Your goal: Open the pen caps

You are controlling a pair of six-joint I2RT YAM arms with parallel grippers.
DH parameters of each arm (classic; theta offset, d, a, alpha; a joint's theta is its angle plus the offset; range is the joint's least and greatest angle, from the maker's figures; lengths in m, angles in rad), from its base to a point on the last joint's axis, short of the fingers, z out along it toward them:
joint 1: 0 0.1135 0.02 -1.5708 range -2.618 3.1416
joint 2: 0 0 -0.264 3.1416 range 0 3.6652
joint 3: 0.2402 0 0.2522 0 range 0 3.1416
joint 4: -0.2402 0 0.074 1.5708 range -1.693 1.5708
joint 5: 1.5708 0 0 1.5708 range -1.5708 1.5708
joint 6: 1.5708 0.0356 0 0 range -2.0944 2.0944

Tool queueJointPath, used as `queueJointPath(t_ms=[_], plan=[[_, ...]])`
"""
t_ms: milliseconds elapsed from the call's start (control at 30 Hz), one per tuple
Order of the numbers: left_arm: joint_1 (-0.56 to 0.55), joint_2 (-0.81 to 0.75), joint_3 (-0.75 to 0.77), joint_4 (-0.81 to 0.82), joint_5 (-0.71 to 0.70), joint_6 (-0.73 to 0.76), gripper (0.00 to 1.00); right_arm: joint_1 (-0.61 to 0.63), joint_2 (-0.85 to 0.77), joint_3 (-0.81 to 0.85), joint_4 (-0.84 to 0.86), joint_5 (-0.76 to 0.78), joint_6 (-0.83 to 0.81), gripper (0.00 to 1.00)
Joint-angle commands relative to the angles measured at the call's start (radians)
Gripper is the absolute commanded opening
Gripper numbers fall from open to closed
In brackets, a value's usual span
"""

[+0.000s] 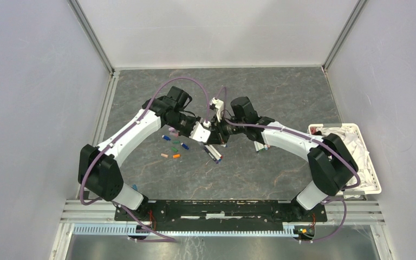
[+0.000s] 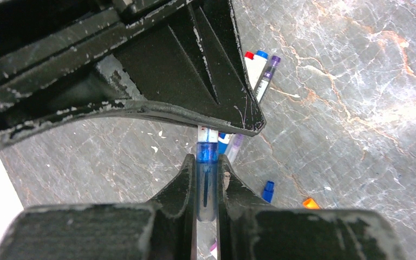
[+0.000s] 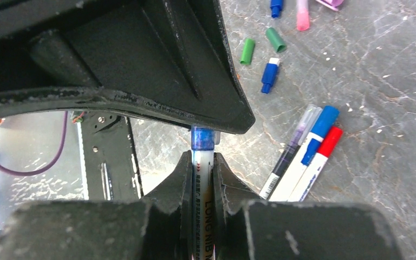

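L gripper [image 2: 206, 172]: tight on blue cap [image 2: 206, 153].
R gripper [image 3: 201, 165]: tight on pen [image 3: 202, 211], mid desk [image 1: 281, 97].
Pen words: "LONG NIB".

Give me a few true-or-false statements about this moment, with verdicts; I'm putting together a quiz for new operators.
1. The left gripper and the right gripper are both shut on the same pen. True.
2. The right gripper holds only a loose cap. False: it clamps the pen's white printed barrel, with the blue end sticking out past its fingers.
3. No loose caps lie on the table. False: a green cap, a blue cap and others lie there.
4. In the right wrist view, three pens lie side by side. True.
5. The white basket sits at the table's left edge. False: it sits at the right edge.
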Motion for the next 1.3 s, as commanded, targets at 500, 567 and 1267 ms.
queueJointPath(t_ms=[500,567,1267], plan=[[0.358,-0.043,0.024,-0.117,-0.608,0.223,0.02,-0.071,-0.28,-0.273,-0.415,0.08,-0.038,0.0],[0.364,-0.055,0.019,-0.134,-0.648,0.249,0.02,-0.072,-0.313,-0.285,-0.445,0.108,-0.043,0.0],[0.176,-0.161,0.025,-0.425,-0.361,0.027,0.02,-0.071,-0.315,-0.134,-0.348,0.155,0.054,0.17]])
